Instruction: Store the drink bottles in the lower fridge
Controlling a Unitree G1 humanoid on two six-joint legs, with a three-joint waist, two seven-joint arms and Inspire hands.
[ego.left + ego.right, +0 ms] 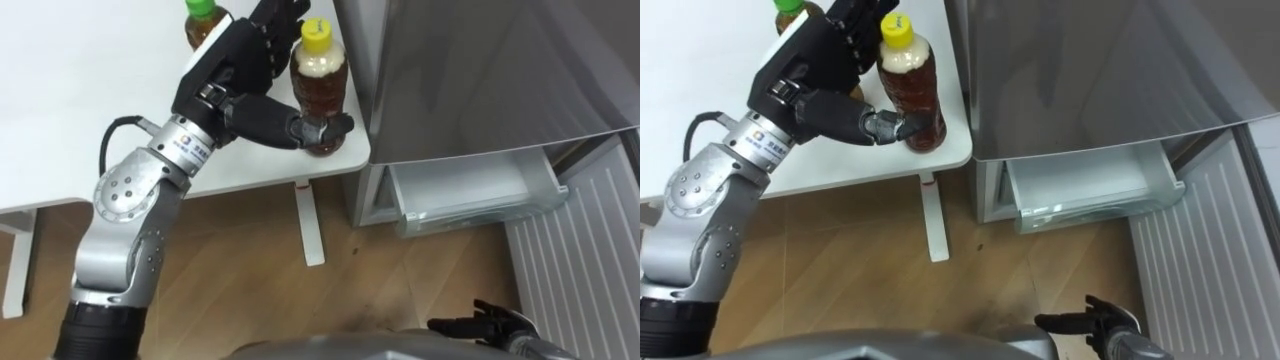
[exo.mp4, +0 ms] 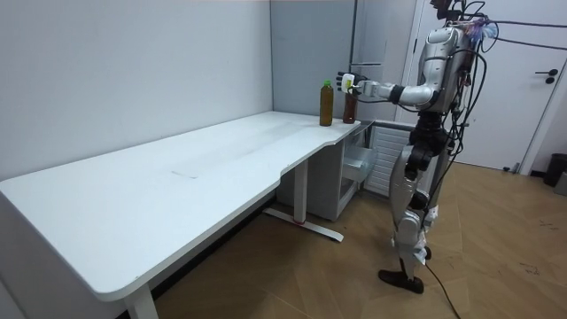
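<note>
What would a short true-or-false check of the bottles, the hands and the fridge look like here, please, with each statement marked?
1. The left hand is closed round the yellow-capped bottle. True.
2. The green-capped bottle lies on its side. False: it stands upright on the white table, behind the left hand.
3. The fridge's lower drawer is pulled open. True.
4. The right hand holds a second bottle over the drawer. False: it hangs low near the floor, empty, with its fingers relaxed.
</note>
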